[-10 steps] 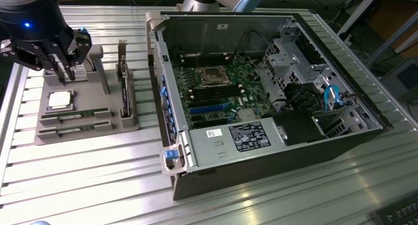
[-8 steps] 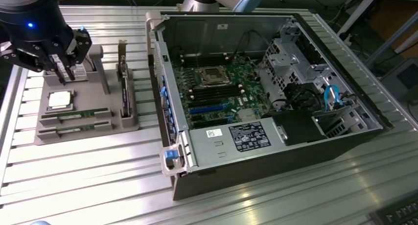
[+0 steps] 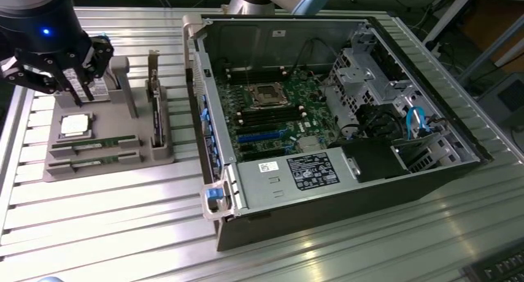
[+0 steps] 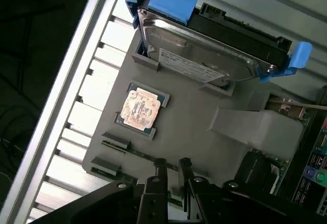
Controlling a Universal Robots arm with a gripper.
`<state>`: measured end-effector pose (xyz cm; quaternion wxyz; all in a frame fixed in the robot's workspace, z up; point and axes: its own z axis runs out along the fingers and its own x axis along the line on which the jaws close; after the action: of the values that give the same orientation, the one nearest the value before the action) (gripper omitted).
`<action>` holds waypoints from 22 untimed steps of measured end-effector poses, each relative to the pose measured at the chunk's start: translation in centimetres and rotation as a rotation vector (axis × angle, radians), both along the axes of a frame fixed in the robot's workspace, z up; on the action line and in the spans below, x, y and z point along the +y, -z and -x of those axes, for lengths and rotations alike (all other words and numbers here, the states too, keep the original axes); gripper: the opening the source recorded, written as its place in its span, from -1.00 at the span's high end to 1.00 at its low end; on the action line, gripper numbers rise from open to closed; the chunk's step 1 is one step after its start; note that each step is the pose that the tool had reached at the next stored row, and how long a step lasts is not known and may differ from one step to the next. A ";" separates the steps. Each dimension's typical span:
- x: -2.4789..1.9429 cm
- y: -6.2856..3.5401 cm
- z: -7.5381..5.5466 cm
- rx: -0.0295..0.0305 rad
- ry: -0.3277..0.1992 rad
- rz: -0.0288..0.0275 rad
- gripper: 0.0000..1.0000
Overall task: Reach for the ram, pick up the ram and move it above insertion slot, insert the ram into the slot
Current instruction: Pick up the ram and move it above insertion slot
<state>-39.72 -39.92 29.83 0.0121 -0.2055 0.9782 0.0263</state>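
Hovering above gray tray point(image 3: 110, 171), tool point(image 4: 171, 163) narrowly parted, empty; ram point(image 3: 92, 147) lying uncovered.

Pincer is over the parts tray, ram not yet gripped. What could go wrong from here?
1. The two rams lie close side by side in the tray, so the pincer above them might land between them or on a holder block.
2. The processor sits bare right beside them; an off-line descent could knock it.
3. The case holds four alike slots, so the wrong one could be picked.
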 end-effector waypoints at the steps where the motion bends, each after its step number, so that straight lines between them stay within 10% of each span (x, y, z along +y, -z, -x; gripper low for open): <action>1: 0.00 0.04 0.0 0.0000 -0.025 0.0002 0.52; 17: 0.00 0.88 0.0 -0.0002 -0.497 0.0080 0.52; 22: 0.00 1.25 0.0 -0.0012 -0.732 0.0080 0.52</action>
<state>-39.72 -39.92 28.58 0.0016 -0.5419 0.8401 0.0249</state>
